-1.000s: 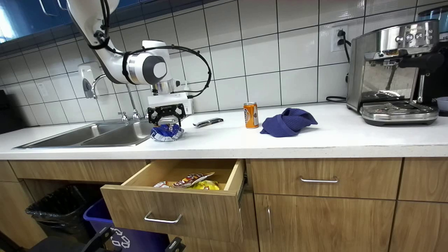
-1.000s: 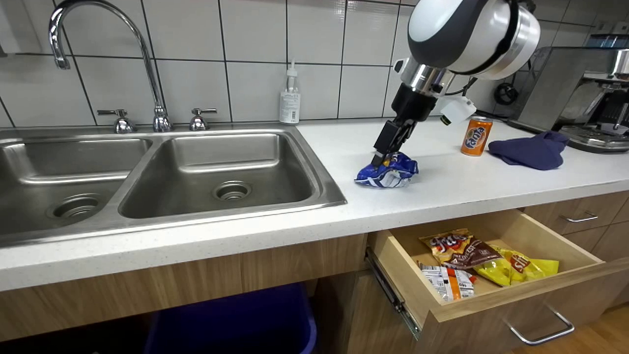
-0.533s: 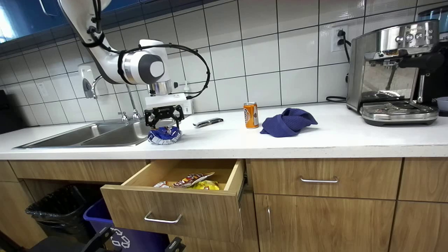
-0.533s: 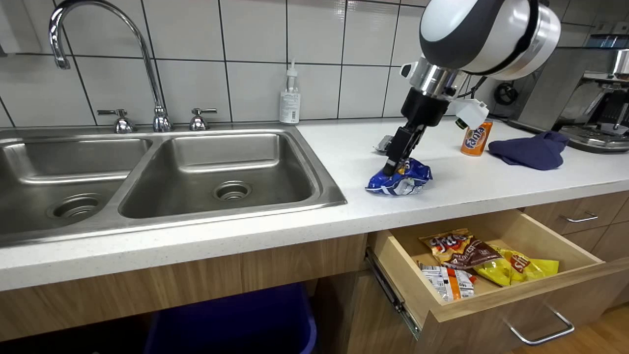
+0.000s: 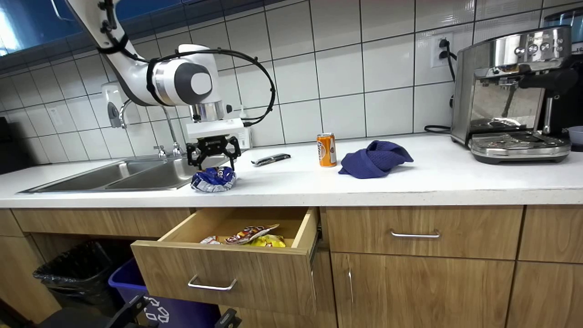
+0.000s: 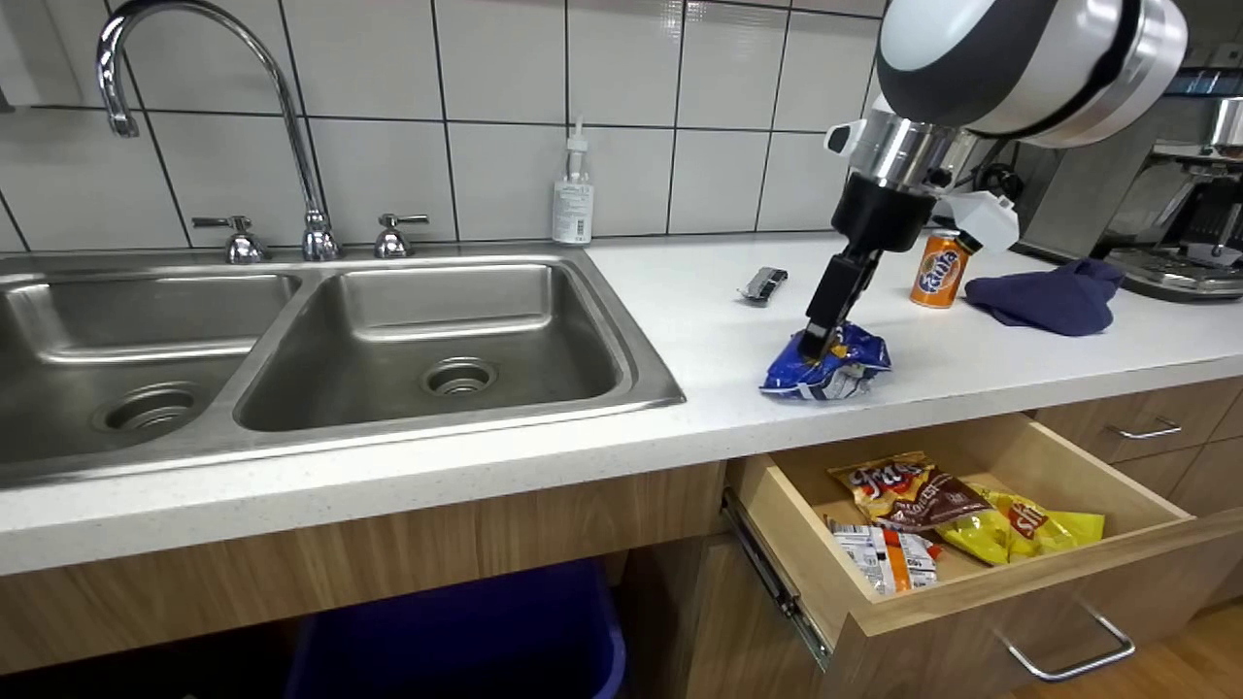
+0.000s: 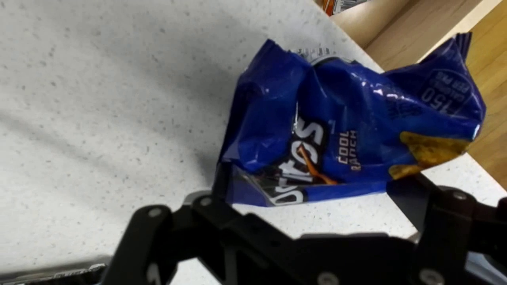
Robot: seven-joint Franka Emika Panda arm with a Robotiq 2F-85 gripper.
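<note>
Blue and shiny, the chip bag (image 7: 336, 118) was over the counter (image 6: 670, 282), near its front edge, though whether it touched could not be told. The gripper (image 5: 216, 167) held it pinched across its crumpled width, jaws spread fairly wide, likely because the puffed bag filled the gap. Lower down, the drawer (image 5: 246, 269) stood pulled out, which left its three snack bags (image 6: 932, 505) reachable from above
</note>
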